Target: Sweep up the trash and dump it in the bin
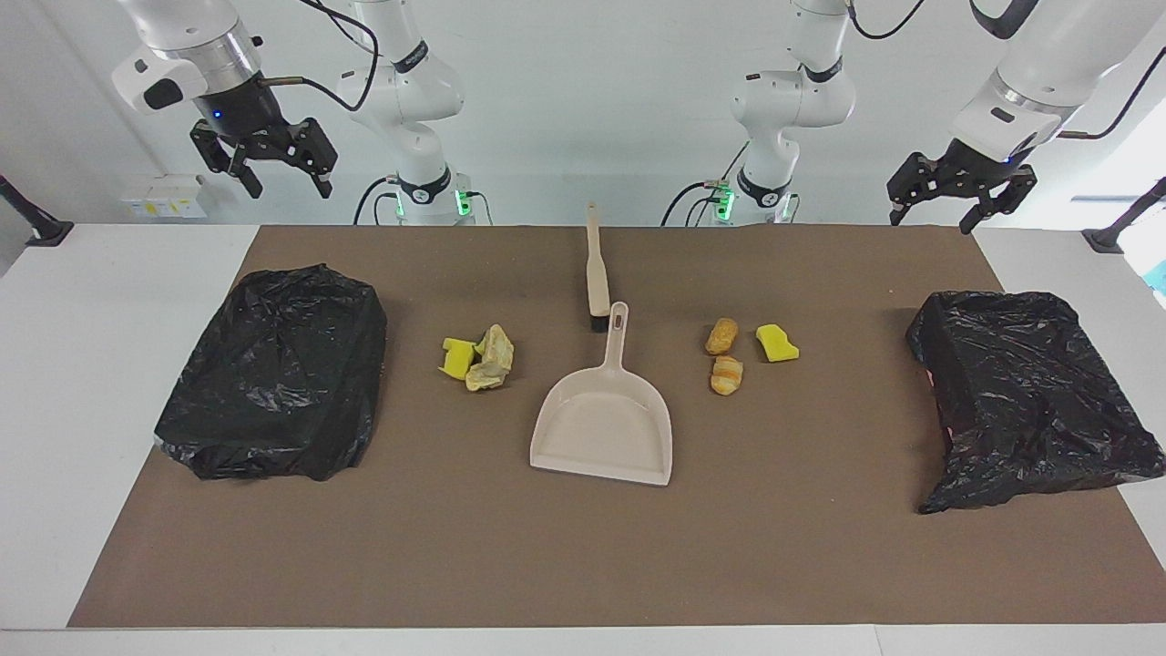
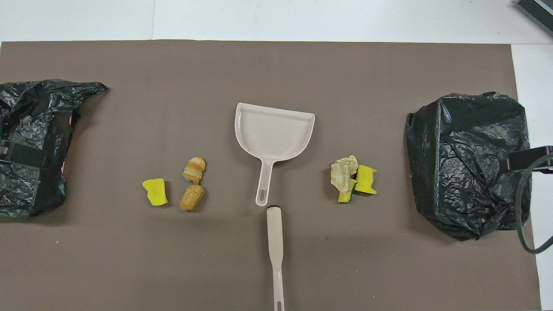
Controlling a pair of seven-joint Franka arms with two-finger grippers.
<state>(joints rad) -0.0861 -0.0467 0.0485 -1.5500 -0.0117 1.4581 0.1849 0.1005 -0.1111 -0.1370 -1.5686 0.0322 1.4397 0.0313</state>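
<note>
While arms wait, two bins (image 1: 273, 374) – six trash (image 1: 726, 374) (scattered).

A beige plastic dustpan (image 1: 603, 425) lies mid-table on the brown mat (image 1: 583, 565), its handle toward the robots. A beige-handled brush (image 1: 596, 273) lies just nearer them. The yellow sponge chunk (image 1: 777, 343) and two golden-brown rolls (image 1: 724, 355) sit toward the left arm's end, near one black-bagged bin (image 1: 1029, 392). Another sponge chunk (image 1: 457, 356) and the pale paper wad (image 1: 492, 357), touching, sit toward the right arm's end, near the other bagged bin (image 1: 278, 369).
</note>
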